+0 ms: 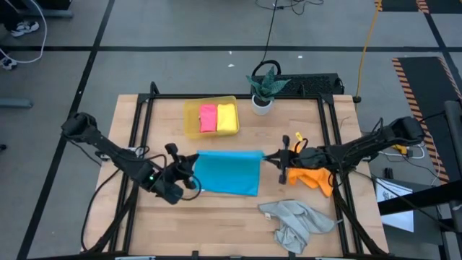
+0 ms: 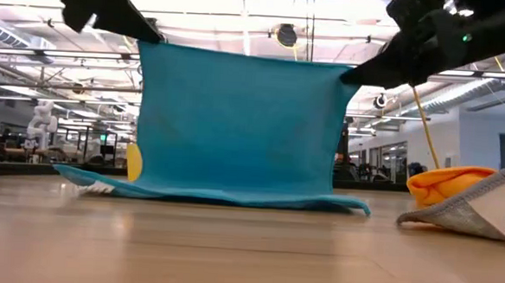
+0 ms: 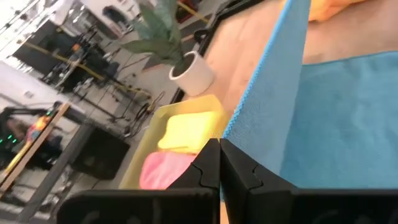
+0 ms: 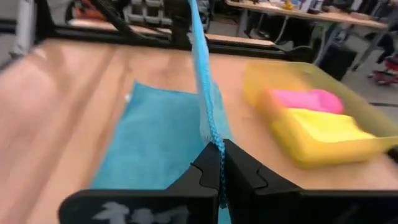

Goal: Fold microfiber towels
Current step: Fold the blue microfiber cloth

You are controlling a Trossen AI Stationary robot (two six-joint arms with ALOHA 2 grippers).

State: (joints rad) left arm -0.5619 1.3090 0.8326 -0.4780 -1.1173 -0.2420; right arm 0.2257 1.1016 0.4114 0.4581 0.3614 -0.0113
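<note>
— Two corners pinched: your left gripper and right gripper each hold the blue towel with fingers clamped tight.

— Which way does it lie?

— Top edge stretched between them, lower half trailing on the desk toward the near edge.

Two folded towels lie in the tray, behind the spread towel.

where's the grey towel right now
In the high view, the grey towel lies crumpled at the table's near edge on the right side, just below the orange towel and right of the blue towel.
</note>
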